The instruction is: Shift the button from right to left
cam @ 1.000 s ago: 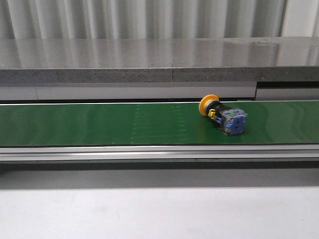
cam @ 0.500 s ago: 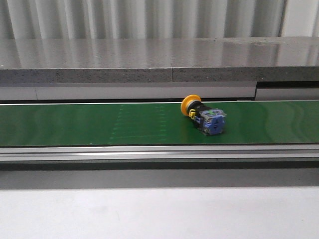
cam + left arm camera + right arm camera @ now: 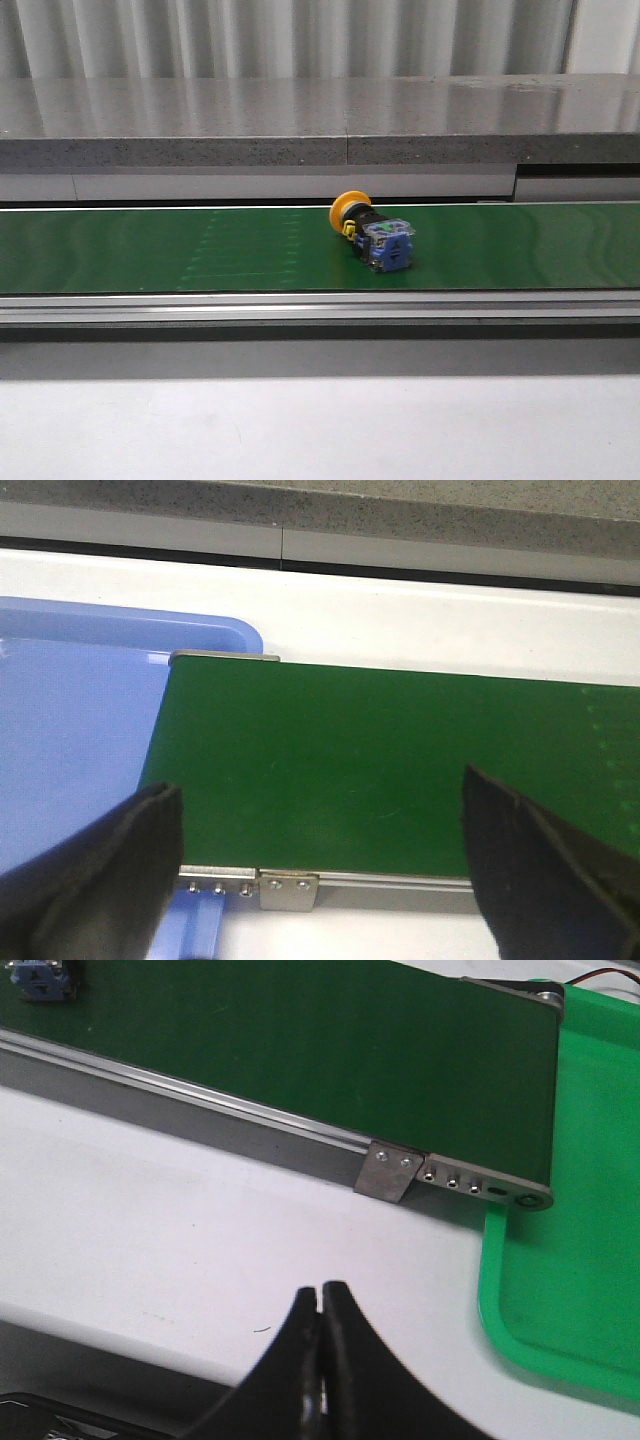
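The button (image 3: 372, 232) lies on its side on the green belt (image 3: 150, 250), just right of the middle in the front view, its yellow-orange head toward the back left and its blue and clear block toward the front. A corner of its blue block shows in the right wrist view (image 3: 40, 978). My left gripper (image 3: 320, 825) is open and empty above the belt's left end (image 3: 330, 750). My right gripper (image 3: 321, 1295) is shut and empty over the white table, in front of the belt's right end (image 3: 300, 1030). Neither gripper shows in the front view.
A blue tray (image 3: 70, 730) sits at the belt's left end. A green tray (image 3: 580, 1210) sits at its right end. An aluminium rail (image 3: 320, 305) runs along the belt's front edge. A grey ledge (image 3: 320, 120) runs behind it.
The button has travelled left along the belt, from the right part toward the middle, keeping its pose.
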